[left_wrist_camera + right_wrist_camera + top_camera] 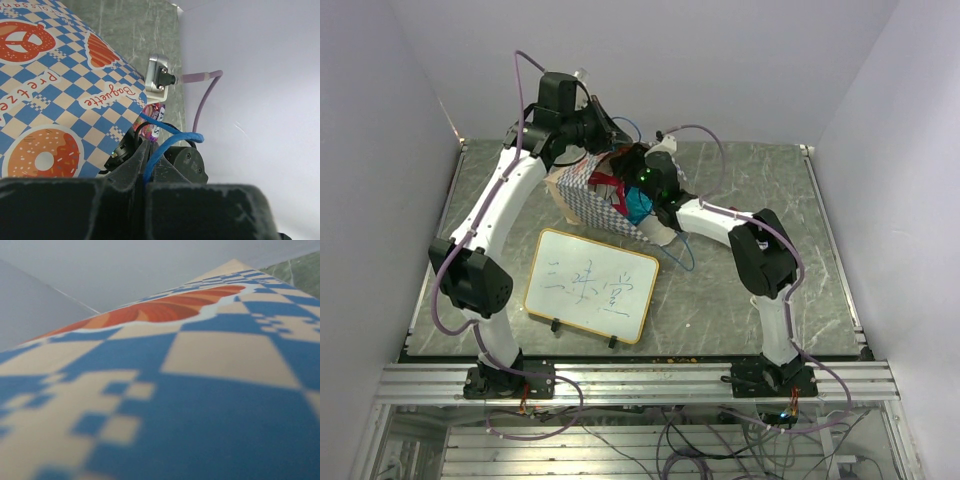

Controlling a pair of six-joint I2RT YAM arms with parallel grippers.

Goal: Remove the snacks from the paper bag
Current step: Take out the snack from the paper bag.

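Snacks show at the mouth of the paper bag [582, 195], which lies tipped on its side on the green marbled table [740, 310], behind the whiteboard [590, 285]. From the top view I can pick out a blue-teal packet [639, 207] and something red [604, 183] in the opening, right where my right gripper [628, 193] is poking in. I cannot tell how wide its jaws stand: the bag hides them from above. The right wrist camera gives me only a blurred close-up of blue and tan checks with an orange shape [160, 310]. On the left wrist view the bag's printing reads clearly: "Baguette" [111, 96] under an orange loaf and "Pretze" [30, 95], running off the picture, beside a red pretzel. There is also a glazed doughnut drawing [44, 156] and, cut off at the top edge, letters that look like part of "Croissant". My left gripper [142, 150] is pinched tight on the blue cord handle [172, 142], the cord running out between the closed fingers. Just beyond it a pink-purple packet [152, 121] peeks past the bag's edge; its lettering is too small to read. The whiteboard carries three blue handwritten characters I can't make out for sure.
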